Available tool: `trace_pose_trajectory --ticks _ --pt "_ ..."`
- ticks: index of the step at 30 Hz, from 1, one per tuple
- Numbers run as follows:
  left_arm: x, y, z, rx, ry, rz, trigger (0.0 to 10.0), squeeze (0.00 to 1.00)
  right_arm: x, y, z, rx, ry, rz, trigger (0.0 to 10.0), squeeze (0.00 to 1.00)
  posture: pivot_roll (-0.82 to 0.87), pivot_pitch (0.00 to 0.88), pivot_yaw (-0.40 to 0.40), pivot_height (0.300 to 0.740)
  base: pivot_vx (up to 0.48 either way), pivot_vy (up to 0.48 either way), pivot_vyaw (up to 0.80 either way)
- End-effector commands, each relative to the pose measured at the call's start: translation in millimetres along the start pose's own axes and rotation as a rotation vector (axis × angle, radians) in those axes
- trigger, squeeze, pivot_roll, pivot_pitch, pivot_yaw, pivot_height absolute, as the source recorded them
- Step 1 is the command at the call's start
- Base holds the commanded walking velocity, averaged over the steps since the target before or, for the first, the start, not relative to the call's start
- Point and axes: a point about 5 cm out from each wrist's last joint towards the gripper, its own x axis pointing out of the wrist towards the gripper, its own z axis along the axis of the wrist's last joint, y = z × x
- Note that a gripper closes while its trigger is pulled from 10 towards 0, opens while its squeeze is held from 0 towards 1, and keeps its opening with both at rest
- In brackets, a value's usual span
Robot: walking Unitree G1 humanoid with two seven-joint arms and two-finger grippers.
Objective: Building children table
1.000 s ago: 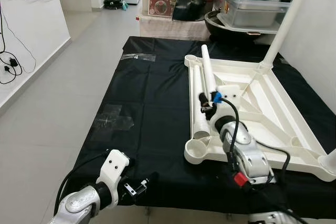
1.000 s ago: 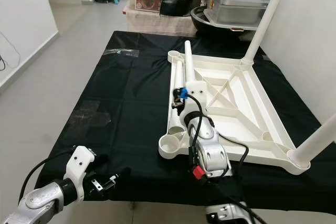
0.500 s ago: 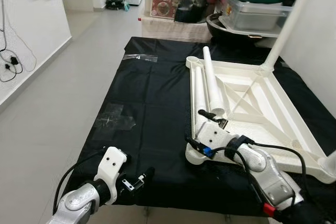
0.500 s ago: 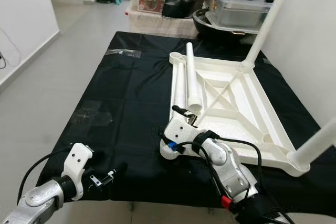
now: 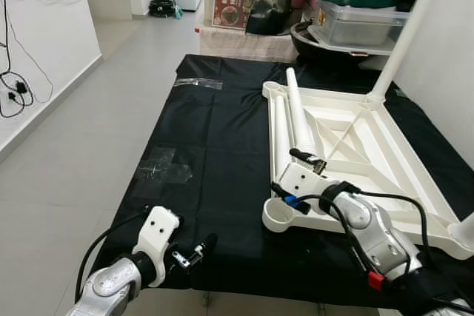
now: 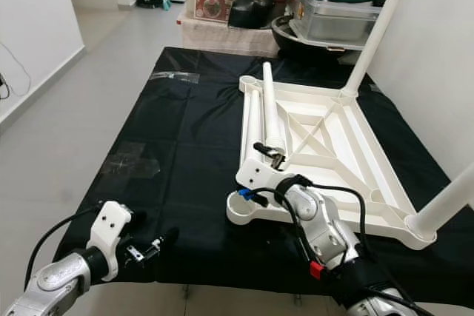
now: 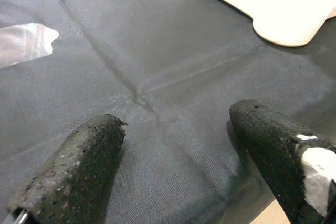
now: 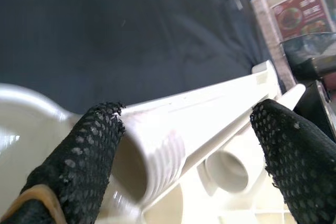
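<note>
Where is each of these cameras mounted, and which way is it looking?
Left eye view: on the head, looking down at the black cloth and upturned white tabletop; both arms show.
Right eye view: the same scene from beside it.
Left wrist view: on the left arm, looking along the left gripper at the cloth.
Right wrist view: on the right arm, looking along the right gripper, jaws open around a loose table leg.
The tabletop's corner shows in every view.

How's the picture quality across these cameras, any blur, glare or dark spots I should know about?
Left eye view: evenly lit and sharp, with mild glare on the clear tape patch on the black cloth. Right wrist view: the white plastic table leg tube is close and slightly soft, its open end shadowed. Left wrist view: the black fingers are out of focus; the cloth weave behind is crisp.
</note>
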Motion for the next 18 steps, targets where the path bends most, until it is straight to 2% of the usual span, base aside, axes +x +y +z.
trace_pose_trajectory --ticks 1,6,10,18 --pt "1.3 -0.3 -3.0 -0.001 0.009 0.004 10.0 0.00 -1.0 4.5 -7.7 -0.021 0.040 0.038 10.0 0.00 0.05 0.000 -0.111 0.740 0.000 0.000 0.00" --pt "1.8 -0.9 -4.4 0.001 0.015 0.001 10.0 0.00 -4.3 7.0 -7.8 -0.031 0.024 0.114 10.0 0.00 0.05 0.000 -0.107 0.740 0.000 0.000 0.00" --pt "2.2 -1.3 -4.9 0.003 0.018 -0.002 10.0 0.00 -4.3 5.0 -9.5 -0.048 0.039 0.110 10.0 0.00 0.05 0.000 -0.107 0.740 0.000 0.000 0.00" --pt "4.2 -1.1 -4.6 0.010 0.019 0.000 10.0 0.00 -5.3 -0.6 -26.8 -0.140 0.150 0.106 10.0 0.00 0.05 0.000 -0.107 0.740 0.000 0.000 0.00"
